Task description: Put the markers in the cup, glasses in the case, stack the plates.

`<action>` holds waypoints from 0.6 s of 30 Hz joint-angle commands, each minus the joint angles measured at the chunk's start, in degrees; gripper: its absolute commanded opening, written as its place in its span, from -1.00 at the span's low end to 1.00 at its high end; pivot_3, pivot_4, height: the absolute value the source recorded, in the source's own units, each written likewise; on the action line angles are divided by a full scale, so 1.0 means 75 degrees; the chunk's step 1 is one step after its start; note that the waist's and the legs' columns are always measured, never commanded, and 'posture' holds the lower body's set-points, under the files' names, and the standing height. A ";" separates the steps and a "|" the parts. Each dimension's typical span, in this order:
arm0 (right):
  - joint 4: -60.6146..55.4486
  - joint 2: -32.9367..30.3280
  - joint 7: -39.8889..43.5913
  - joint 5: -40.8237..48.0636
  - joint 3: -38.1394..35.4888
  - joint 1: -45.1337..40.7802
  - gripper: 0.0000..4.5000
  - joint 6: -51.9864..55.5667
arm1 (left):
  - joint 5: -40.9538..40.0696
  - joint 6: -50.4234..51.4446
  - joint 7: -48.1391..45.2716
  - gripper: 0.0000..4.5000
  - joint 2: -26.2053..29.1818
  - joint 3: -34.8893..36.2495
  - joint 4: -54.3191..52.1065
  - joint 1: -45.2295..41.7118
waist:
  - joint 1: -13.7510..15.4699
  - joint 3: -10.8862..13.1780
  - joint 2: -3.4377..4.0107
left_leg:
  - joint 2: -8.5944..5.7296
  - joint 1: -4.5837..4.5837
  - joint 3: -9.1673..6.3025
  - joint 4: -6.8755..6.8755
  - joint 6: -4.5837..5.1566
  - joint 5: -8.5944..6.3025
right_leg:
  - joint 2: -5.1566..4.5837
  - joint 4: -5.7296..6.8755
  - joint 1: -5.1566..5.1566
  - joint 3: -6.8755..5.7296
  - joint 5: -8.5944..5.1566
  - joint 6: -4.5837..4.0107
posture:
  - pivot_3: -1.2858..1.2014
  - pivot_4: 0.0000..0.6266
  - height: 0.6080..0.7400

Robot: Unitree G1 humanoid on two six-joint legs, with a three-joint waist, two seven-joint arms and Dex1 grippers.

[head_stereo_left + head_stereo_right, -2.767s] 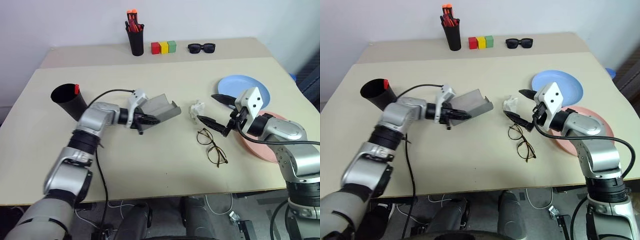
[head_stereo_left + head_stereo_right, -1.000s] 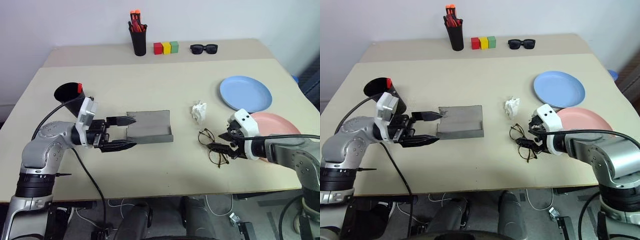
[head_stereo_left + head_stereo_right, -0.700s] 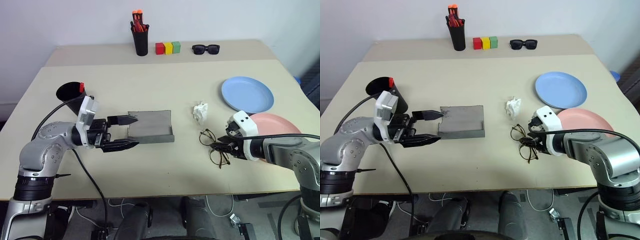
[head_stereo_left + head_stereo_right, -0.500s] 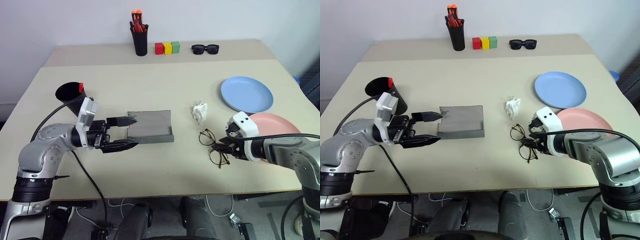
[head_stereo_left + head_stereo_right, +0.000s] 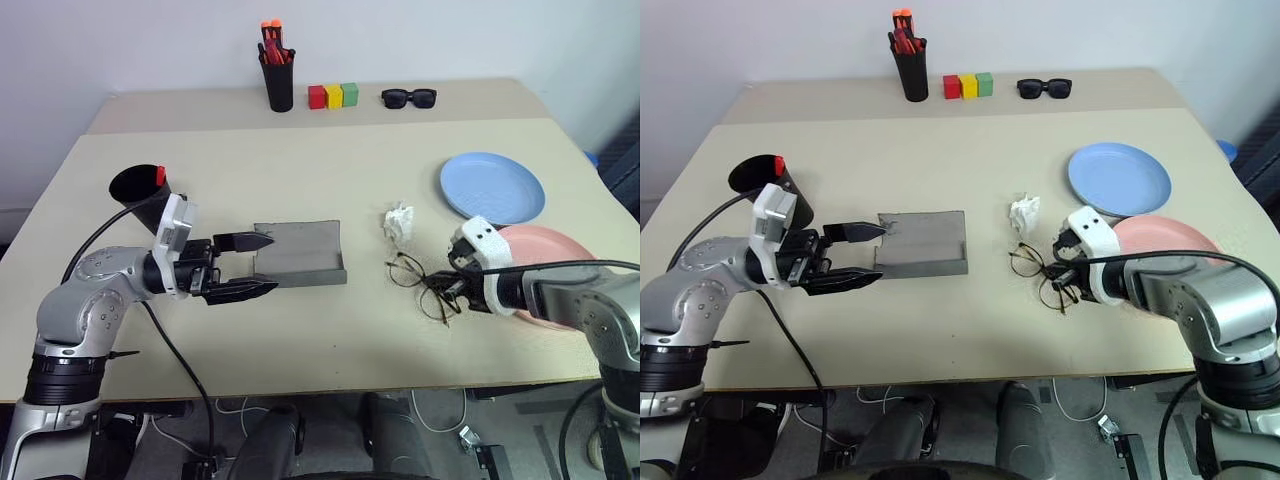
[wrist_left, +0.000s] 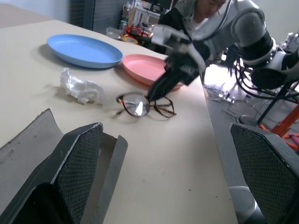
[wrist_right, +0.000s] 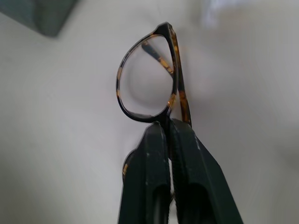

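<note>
- The glasses point(image 5: 1038, 272) are pinched at the bridge between the lenses by the right pincer point(image 7: 164, 133), whose two fingers are pressed fully together on the frame; a grip at that narrow middle keeps the lenses clear of the fingers.
- They sit low over the worktop point(image 5: 330, 180), just beside the crumpled white tissue point(image 5: 399, 222) and near the pink plate point(image 5: 560, 250); whether they are fully off the surface cannot be told.
- The grey case point(image 5: 300, 253) lies open on the worktop, well apart from them, its hollow facing up to receive them.
- The left pincer point(image 5: 250, 265) is spread wide and holds nothing; it hovers level above the worktop at the left end of the case.
- The blue plate point(image 5: 492, 187) lies beside the pink one, not yet stacked.
</note>
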 commanded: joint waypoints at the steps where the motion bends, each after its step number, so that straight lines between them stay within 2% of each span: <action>1: -0.0080 0.0086 0.0114 0.0269 -0.0176 -0.1128 -0.98 -0.0199 | -0.0267 0.0081 0.0213 1.00 0.0152 0.0424 -0.0221 0.0164 | -0.0005 0.0000 0.0000 | 0.0004 0.0000 0.0000 -0.0001 0.0000 0.0000 | 0.0004 -0.0002 0.0000 0.0000 0.0000 0.0000 | 0.03 -0.52 1.00; 2: 0.0031 0.0180 0.0061 0.0217 -0.0081 -0.1390 -0.98 -0.0298 | -0.0315 0.0128 0.0280 1.00 0.0169 0.0459 -0.0292 0.0201 | -0.0023 0.0000 0.0000 | 0.0005 -0.0001 0.0000 -0.0003 0.0000 0.0000 | 0.0005 -0.0004 -0.0001 0.0000 0.0001 -0.0001 | 0.03 -0.52 1.00; 6: 0.1041 0.1494 -0.0330 -0.0484 0.0780 -0.2366 -0.98 -0.1723 | -0.0882 0.0803 0.0682 1.00 0.0407 0.0798 -0.0899 0.0548 | -0.0097 -0.0006 -0.0010 | 0.0027 -0.0002 -0.0002 -0.0007 -0.0009 -0.0004 | 0.0025 -0.0027 0.0000 -0.0003 0.0014 -0.0021 | 0.03 -0.52 1.00; 11: 0.1724 0.3017 -0.0619 -0.1220 0.1838 -0.2390 -0.98 -0.3158 | -0.1410 0.1299 0.1063 1.00 0.0746 0.1254 -0.1491 0.0984 | -0.0170 -0.0002 -0.0004 | 0.0030 -0.0006 -0.0004 -0.0018 -0.0019 -0.0008 | 0.0027 -0.0030 -0.0014 0.0000 0.0019 -0.0028 | 0.03 -0.52 1.00; 16: 0.2242 0.3894 -0.0623 -0.1612 0.2368 -0.2212 -0.98 -0.3952 | -0.1709 0.1466 0.1527 1.00 0.0800 0.1468 -0.1915 0.1194 | -0.0149 -0.0001 -0.0003 | 0.0029 -0.0010 -0.0012 -0.0021 -0.0024 -0.0009 | 0.0029 -0.0028 -0.0022 0.0000 0.0024 -0.0035 | 0.03 -0.52 1.00; 18: 0.2355 0.3817 -0.0410 -0.2047 0.2998 -0.2016 -0.98 -0.4270 | -0.1731 0.1447 0.1658 1.00 0.0821 0.1543 -0.2046 0.1308 | -0.0153 -0.0001 -0.0002 | 0.0030 -0.0008 -0.0012 -0.0021 -0.0025 -0.0009 | 0.0031 -0.0026 -0.0022 0.0000 0.0025 -0.0037 | 0.03 -0.52 1.00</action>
